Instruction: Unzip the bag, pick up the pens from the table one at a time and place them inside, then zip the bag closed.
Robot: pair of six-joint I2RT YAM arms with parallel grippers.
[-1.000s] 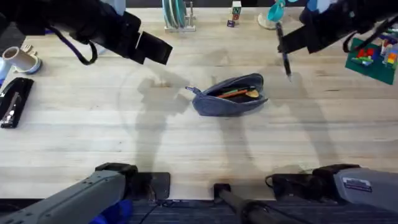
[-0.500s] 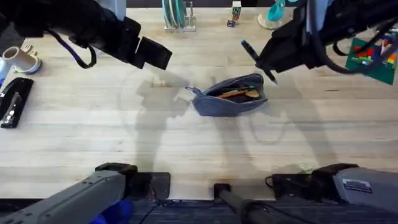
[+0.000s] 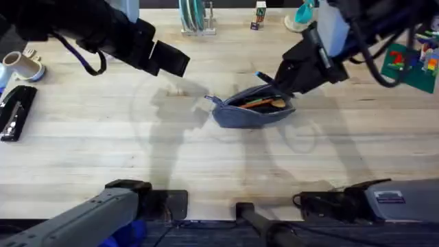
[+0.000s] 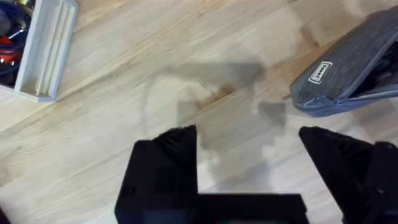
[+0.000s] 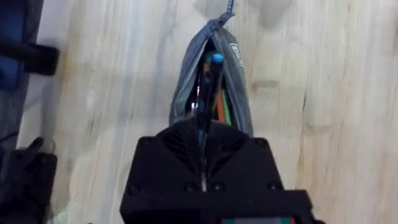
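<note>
We see the bag (image 3: pixel 252 105) lying unzipped mid-table (image 3: pixel 206 158), orange pen (image 3: pixel 259 103) inside. The right gripper (image 3: pixel 278 80), clamped on the dark pen (image 5: pixel 207 87), has descended to the opening. The left gripper (image 4: pixel 249 155) hovers spread, unchanged.

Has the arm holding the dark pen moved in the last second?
Yes. The right gripper carried the dark pen leftward and nearer, down to the open bag, which stayed put.
</note>
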